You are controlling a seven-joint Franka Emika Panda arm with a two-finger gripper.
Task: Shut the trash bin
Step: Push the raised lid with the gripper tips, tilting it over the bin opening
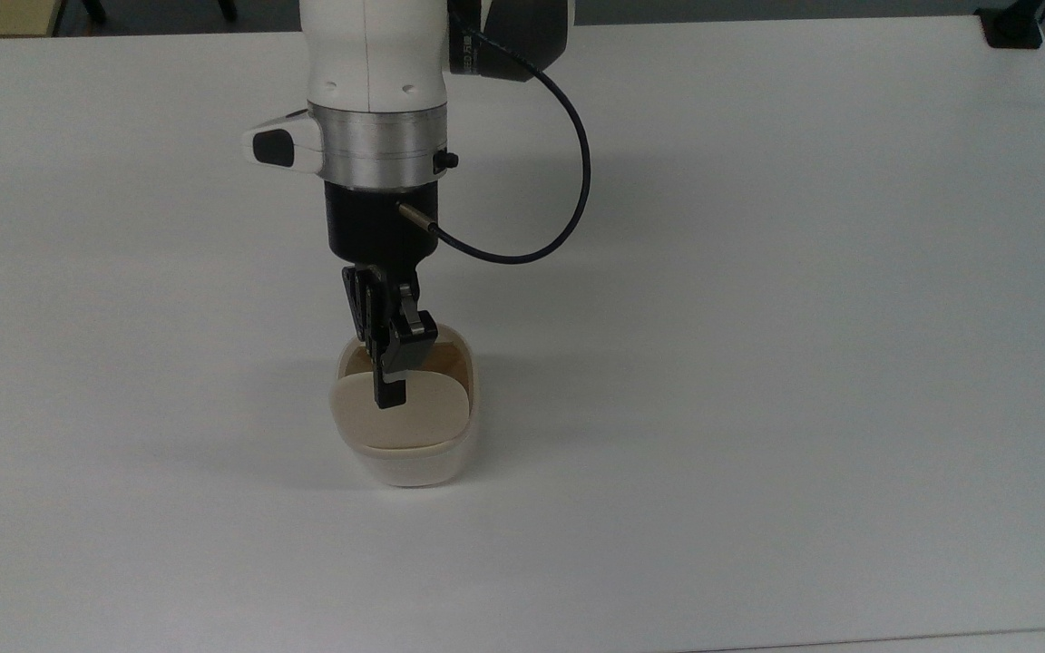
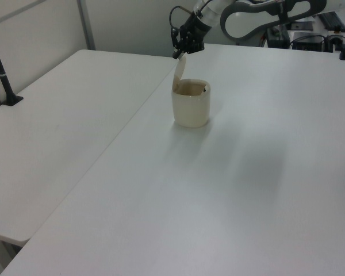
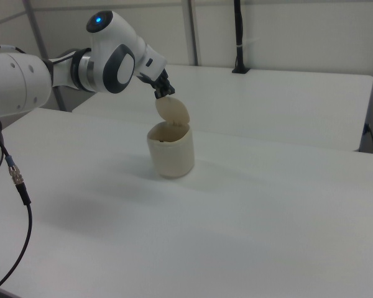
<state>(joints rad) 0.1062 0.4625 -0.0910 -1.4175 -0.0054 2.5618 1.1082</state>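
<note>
Top view, left to right. White counter point(image 1: 758, 317), bare surface across most of the field. Arm comes down from the upper edge, slightly toward the top view's left of centre: white link, silver wrist ring, black hand body. A dark cable point(image 1: 568, 181) loops off the wrist toward the top view's right.

Hand point(image 1: 388, 385): the two fingers lie together with no visible gap, nothing held between them. Tips sit at the upper edge of the lid point(image 1: 400, 419), apparently in contact, though contact cannot be confirmed.

Trash bin point(image 1: 414, 462): cream-white, rounded-square, standing upright on the counter directly below the hand. Lid is up, hinged at the side nearest the camera, its beige face tilted toward the lens. Tan interior visible behind the lid.

Left view: trash bin point(image 2: 191, 106) stands mid-counter, lid point(image 2: 179, 72) raised almost vertical on the left view's left side of the rim, hand point(image 2: 178, 54) at its top edge.

Right view: hand point(image 3: 163, 94) meets the top of the standing lid point(image 3: 173, 112) above the trash bin point(image 3: 171, 152).
</note>
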